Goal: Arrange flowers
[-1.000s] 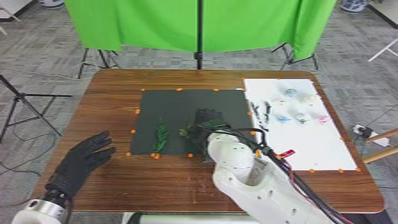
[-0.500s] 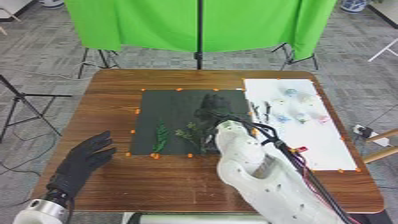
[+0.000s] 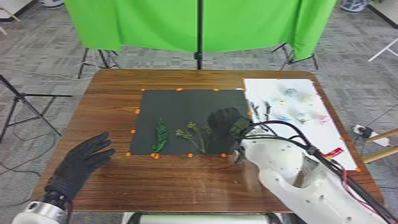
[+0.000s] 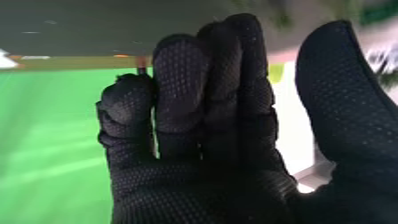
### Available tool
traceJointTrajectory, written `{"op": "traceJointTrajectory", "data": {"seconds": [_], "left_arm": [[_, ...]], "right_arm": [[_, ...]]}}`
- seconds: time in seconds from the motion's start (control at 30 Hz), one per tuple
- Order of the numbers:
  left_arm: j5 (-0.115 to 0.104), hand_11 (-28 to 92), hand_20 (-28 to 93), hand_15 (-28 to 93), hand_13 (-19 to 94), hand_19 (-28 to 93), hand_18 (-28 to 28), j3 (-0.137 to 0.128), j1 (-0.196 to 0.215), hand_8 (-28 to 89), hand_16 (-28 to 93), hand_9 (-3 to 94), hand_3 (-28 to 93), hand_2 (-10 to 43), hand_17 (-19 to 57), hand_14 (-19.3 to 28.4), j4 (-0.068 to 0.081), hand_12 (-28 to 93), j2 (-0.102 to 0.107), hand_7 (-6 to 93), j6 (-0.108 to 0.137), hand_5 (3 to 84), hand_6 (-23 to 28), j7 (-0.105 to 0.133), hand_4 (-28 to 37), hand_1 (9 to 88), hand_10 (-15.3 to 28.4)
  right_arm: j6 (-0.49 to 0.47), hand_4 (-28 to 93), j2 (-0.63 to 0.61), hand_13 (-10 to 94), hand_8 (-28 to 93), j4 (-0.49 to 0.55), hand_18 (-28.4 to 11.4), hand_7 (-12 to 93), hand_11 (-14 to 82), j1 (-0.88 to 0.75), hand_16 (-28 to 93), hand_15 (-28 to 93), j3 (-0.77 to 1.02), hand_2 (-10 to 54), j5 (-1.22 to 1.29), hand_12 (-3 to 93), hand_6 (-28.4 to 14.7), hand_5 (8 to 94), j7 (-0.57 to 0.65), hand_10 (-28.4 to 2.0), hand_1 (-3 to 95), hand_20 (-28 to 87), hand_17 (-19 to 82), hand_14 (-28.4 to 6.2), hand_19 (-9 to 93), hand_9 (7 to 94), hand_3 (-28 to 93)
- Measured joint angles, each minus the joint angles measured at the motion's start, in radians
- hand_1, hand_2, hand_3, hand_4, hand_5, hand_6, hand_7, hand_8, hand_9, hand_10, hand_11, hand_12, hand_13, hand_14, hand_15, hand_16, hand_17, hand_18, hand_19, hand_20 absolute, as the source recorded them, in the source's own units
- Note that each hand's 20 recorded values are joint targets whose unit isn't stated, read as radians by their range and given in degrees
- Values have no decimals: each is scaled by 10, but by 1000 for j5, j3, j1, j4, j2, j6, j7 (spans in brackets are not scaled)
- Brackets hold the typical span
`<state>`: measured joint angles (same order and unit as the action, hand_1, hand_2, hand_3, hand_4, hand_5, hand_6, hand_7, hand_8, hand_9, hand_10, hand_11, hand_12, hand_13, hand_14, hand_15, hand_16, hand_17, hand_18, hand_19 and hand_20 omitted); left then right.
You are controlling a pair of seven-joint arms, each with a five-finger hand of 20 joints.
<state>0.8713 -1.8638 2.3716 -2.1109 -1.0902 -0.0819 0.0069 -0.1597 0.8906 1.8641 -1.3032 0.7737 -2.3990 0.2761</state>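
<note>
My right hand [image 3: 228,121] is over the right part of the dark mat [image 3: 178,102], its fingers partly curled and nothing held. To its left on the mat lie a thin branching sprig [image 3: 197,136] and, farther left, a dark green leafy stem [image 3: 162,135]. Dark stems [image 3: 255,109] lie at the left edge of the white sheet [image 3: 324,145], with small pale, blue and pink blooms [image 3: 299,118] beside them. My left hand [image 3: 84,155] rests open over the table's left side. In the right wrist view, my right hand [image 4: 213,165] shows partly curled fingers and the thumb apart.
Orange markers line the mat and the sheet on the brown wooden table [image 3: 115,115]. A green cloth [image 3: 142,30] hangs behind a black pole [image 3: 200,30] beyond the table's far edge. A tripod [image 3: 27,100] stands on the floor at the left.
My right hand has moved away from the branching sprig, first forward, then back and to the right, uncovering it on the mat. The left hand has stayed still.
</note>
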Motion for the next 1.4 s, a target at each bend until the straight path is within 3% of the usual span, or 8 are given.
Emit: {"op": "traceJointTrajectory", "data": {"seconds": [0.1,0.17,0.33,0.83,1.17,1.4], "left_arm": [[0,205,3,372,219,523,221,0,0,-103,-34,262,705,-5,-87,153,0,150,0,193,0,307,44,0,-283,247,114],[0,205,3,372,219,523,221,0,1,-103,-34,262,705,-5,-87,153,0,149,0,194,0,305,43,0,-283,247,114],[0,206,3,372,218,523,221,-1,2,-103,-35,262,704,-5,-87,153,0,149,0,194,-1,305,42,0,-283,246,114],[0,203,3,370,218,522,221,-2,1,-103,-35,260,705,-6,-87,152,1,148,0,196,-5,299,40,-1,-283,247,113],[1,202,4,369,217,523,221,-1,1,-104,-34,259,702,-5,-87,152,1,150,-1,198,-7,294,37,-1,-283,248,113],[1,203,3,371,217,523,221,-1,-3,-104,-34,259,702,-5,-88,153,1,151,-4,199,-11,293,37,-5,-283,248,113]], "right_arm": [[161,-283,-35,581,-230,-27,-170,549,603,-10,261,733,-38,-95,-1,316,-8,520,35,-100,299,439,302,-69,844,604,822],[201,-283,-41,566,-231,-32,-173,566,621,-19,260,741,-38,-95,1,321,-17,500,63,-107,279,440,294,-76,842,579,828],[192,-283,-40,541,-237,-32,-175,571,626,-20,253,746,-62,-95,-8,319,-24,473,113,-114,267,440,280,-78,832,552,839],[131,-283,-21,485,-245,-10,-187,569,641,-42,235,752,-72,-95,-19,309,-47,413,81,-129,221,446,236,-88,796,484,836],[118,-283,53,405,-258,-10,-200,572,661,-31,194,791,-122,-95,-64,312,-96,313,243,-167,201,454,206,-119,789,343,844],[120,-283,95,386,-259,-19,-202,571,663,-30,170,803,-139,-95,-88,303,-106,298,270,-173,197,453,200,-127,790,321,845]]}}
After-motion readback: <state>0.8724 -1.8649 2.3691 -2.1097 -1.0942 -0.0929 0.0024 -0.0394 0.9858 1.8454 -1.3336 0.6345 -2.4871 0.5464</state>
